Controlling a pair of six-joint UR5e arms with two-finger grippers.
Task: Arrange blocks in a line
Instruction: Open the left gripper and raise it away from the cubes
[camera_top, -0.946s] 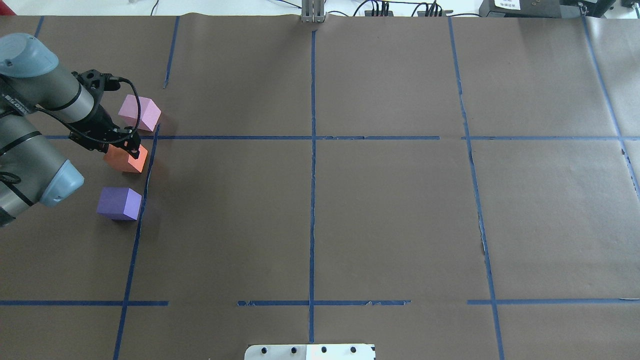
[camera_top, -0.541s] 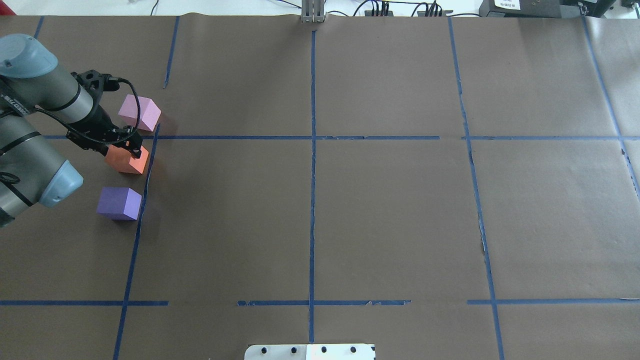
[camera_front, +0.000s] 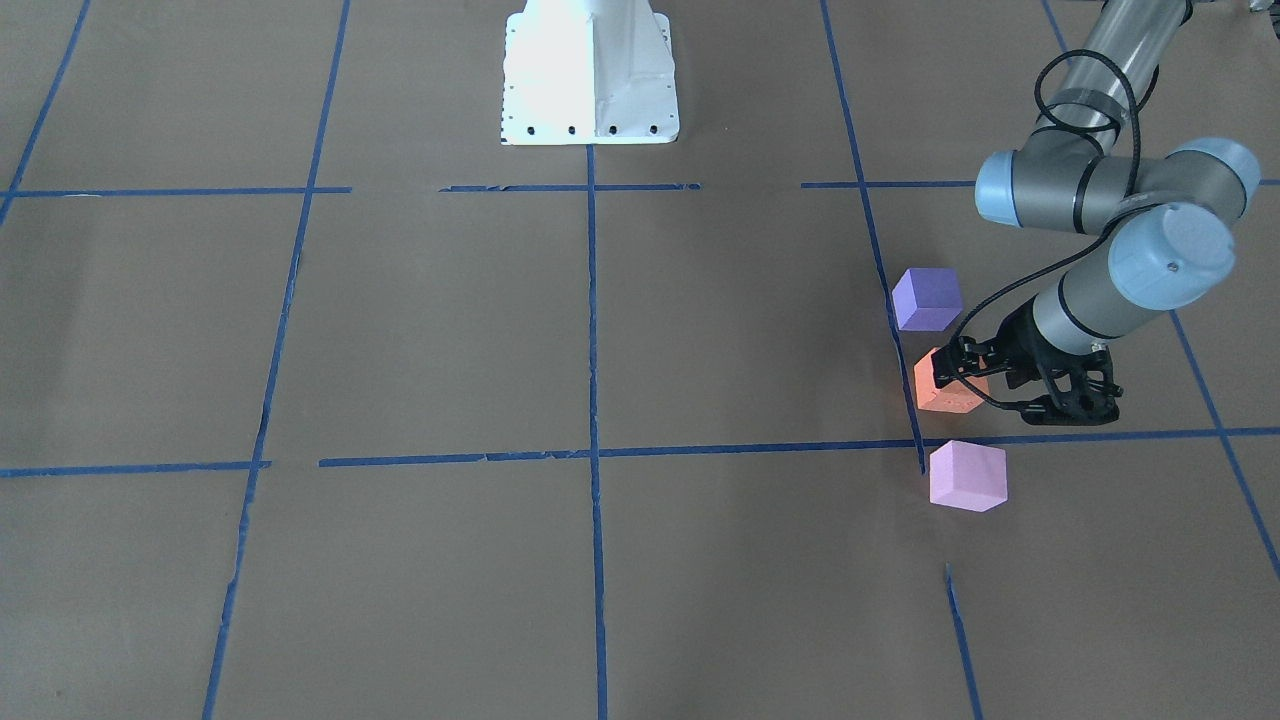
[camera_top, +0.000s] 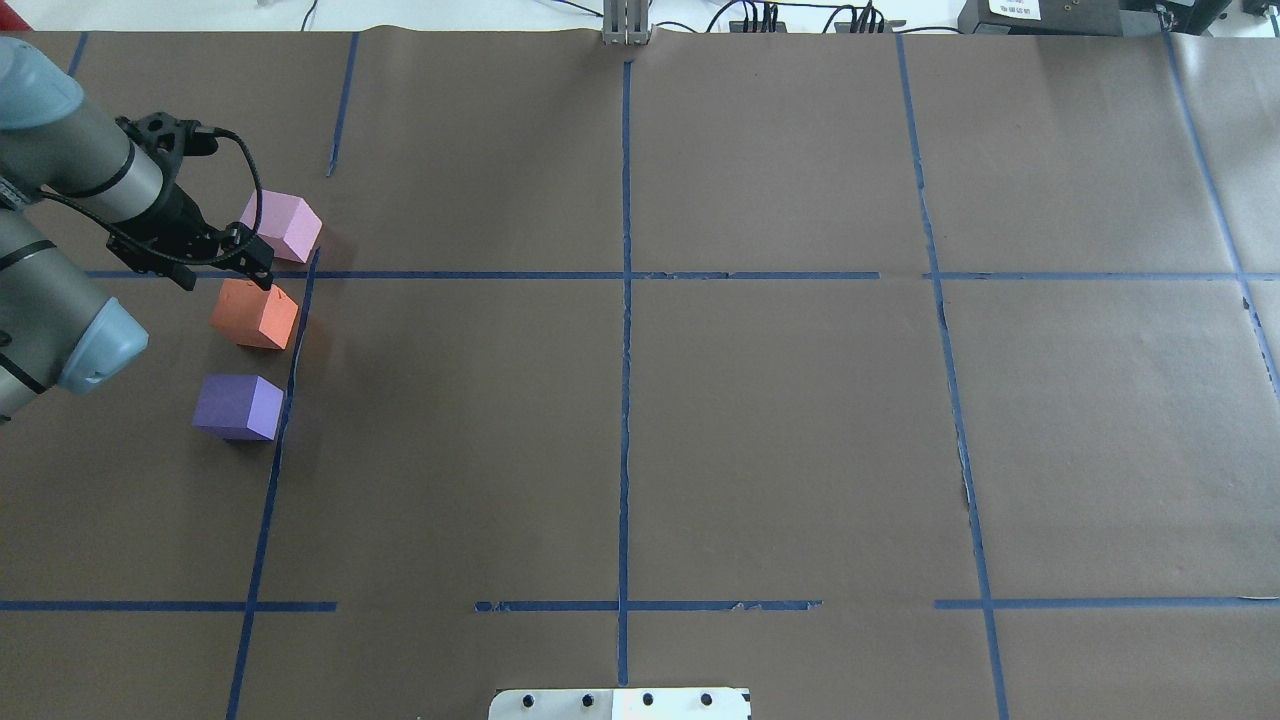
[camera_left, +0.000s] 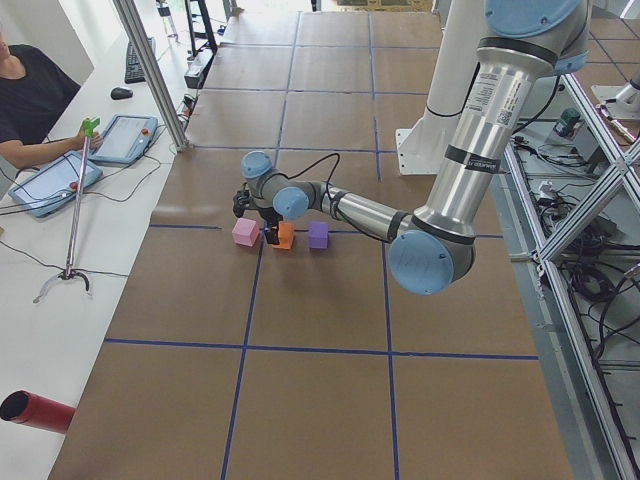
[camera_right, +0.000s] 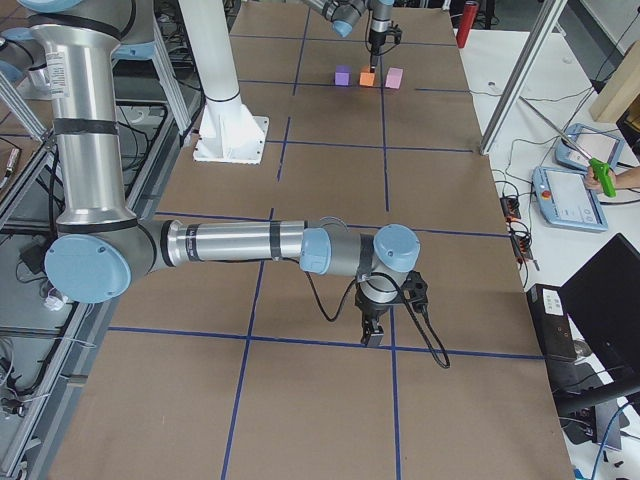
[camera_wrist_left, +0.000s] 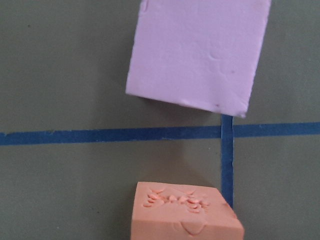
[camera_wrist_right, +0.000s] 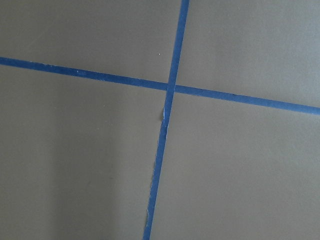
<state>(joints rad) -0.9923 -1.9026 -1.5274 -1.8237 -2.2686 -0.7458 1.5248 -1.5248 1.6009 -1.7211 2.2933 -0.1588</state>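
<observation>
Orange block (camera_top: 255, 315) looks like soft, light foam (top pitted); pinch flat sides gently. Left hand (camera_top: 250, 262) apart, empty.

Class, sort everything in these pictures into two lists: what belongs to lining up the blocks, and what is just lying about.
Belongs to the job: orange block, blue-violet block, pink block, left gripper.

Lying about: red tube, tablet, grabber stick, computer mouse.

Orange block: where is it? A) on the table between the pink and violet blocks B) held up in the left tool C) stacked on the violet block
A: the orange block rests between the pink block and the violet block, touching neither.
</observation>
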